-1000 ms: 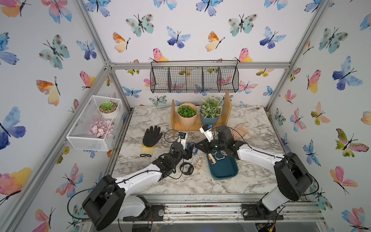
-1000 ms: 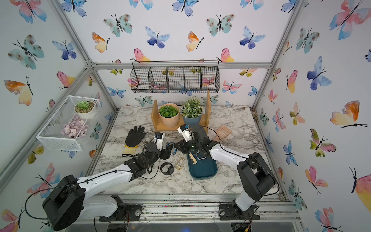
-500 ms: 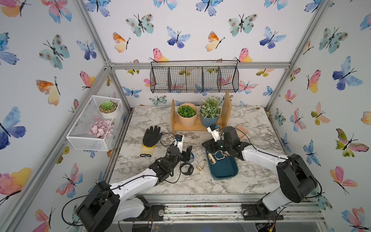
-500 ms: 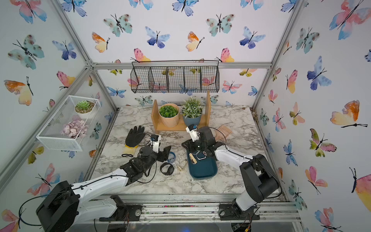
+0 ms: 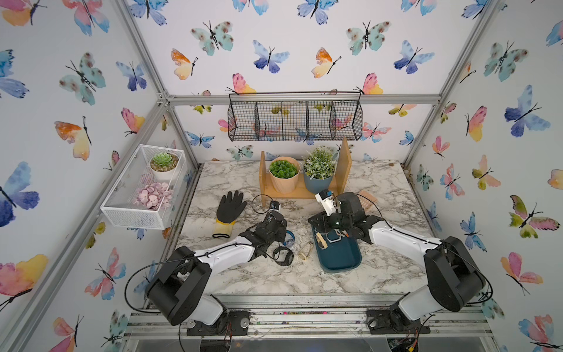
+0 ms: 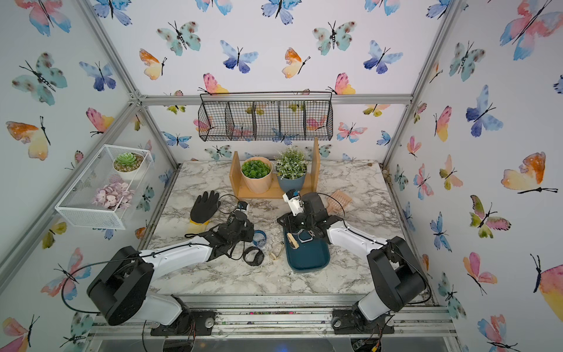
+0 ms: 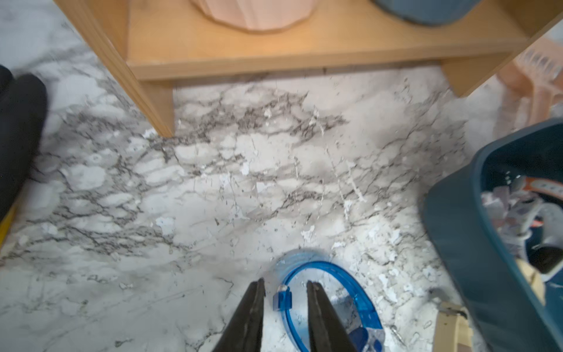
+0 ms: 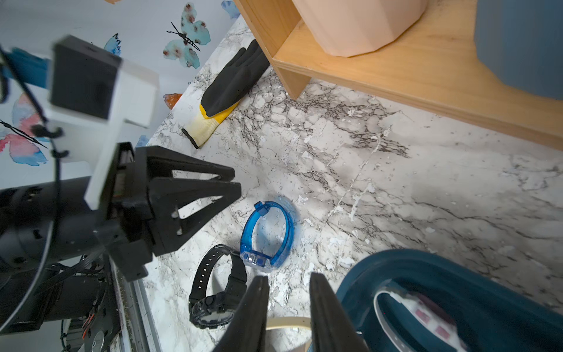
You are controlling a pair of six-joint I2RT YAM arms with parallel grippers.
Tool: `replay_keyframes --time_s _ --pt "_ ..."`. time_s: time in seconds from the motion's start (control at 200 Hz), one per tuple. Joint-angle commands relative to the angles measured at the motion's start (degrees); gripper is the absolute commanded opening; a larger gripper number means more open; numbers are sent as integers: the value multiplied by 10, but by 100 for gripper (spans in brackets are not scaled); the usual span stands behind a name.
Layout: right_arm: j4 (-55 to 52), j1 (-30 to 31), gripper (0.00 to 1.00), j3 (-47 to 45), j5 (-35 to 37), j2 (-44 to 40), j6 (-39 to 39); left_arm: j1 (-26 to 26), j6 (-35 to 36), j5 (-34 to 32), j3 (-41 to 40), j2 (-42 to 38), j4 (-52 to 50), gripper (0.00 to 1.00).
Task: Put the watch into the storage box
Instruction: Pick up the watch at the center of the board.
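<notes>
Marble worktop (image 5: 335,284) lies bare at 6 o'clock of dark teal plastic storage box (image 5: 341,259); black strap watch (image 8: 210,307), translucent blue watch (image 8: 257,259) obstruct 9 o'clock.

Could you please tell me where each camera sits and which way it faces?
Top views: high over the bases, looking down at the table; left arm, right arm show.
Left wrist: low, facing the wooden shelf; left gripper shows.
Right wrist: facing the glove; right gripper, left gripper show.
Shared by wrists: blue watch, storage box.
</notes>
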Motion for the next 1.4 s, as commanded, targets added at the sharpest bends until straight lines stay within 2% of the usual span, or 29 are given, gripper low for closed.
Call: replay_keyframes --time_s 0.0,0.255,0.596,0.771,0.936,1.141,1.321,1.396 --pt "0 1 30 3 4 10 -6 0 -14 39 19 26 -54 29" --pt "0 1 31 4 4 20 -9 1 -9 58 57 87 -85 29" --pt "-1 1 32 9 1 28 -12 1 -12 46 68 120 -97 26" --pt "-1 1 32 18 -3 36 -13 1 -13 43 68 123 -96 0" --pt "-17 5 32 31 -4 43 -24 0 -17 17 66 92 -93 0" --pt "-51 34 33 57 44 42 -46 -1 -14 -4 40 12 -48 0" --pt "-82 77 37 84 127 43 -60 -7 4 -16 79 22 -97 0" --pt "-92 90 38 96 136 48 -64 -9 5 -16 79 18 -99 0"
